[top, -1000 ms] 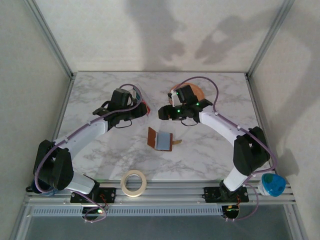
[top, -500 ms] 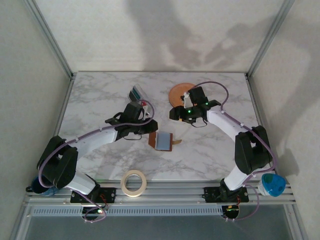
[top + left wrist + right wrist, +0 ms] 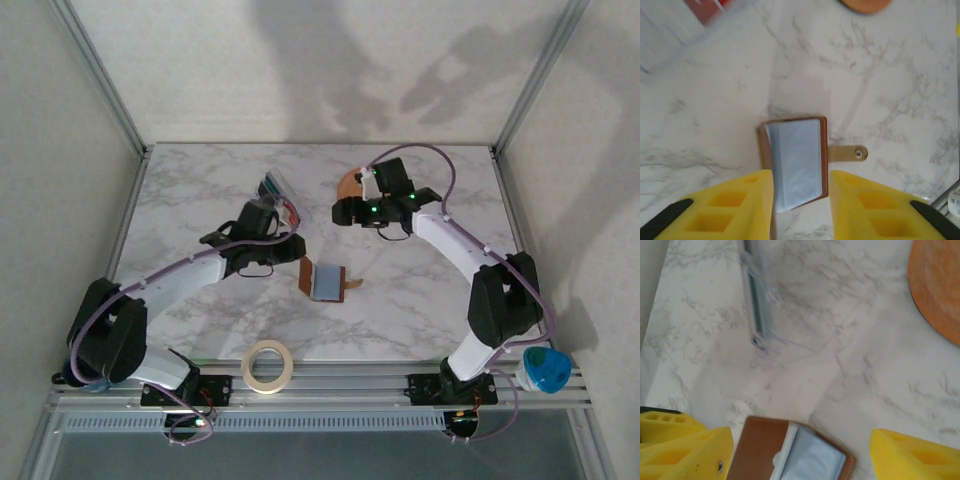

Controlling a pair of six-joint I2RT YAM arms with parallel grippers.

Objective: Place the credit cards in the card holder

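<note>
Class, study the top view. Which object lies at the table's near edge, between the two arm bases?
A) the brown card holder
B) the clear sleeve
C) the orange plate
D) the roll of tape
D: the roll of tape lies at the near edge between the bases, while the card holder lies open mid-table.

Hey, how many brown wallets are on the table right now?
1. The small brown leather wallet lies open near the middle of the white marble table. No other seems hidden.
</note>
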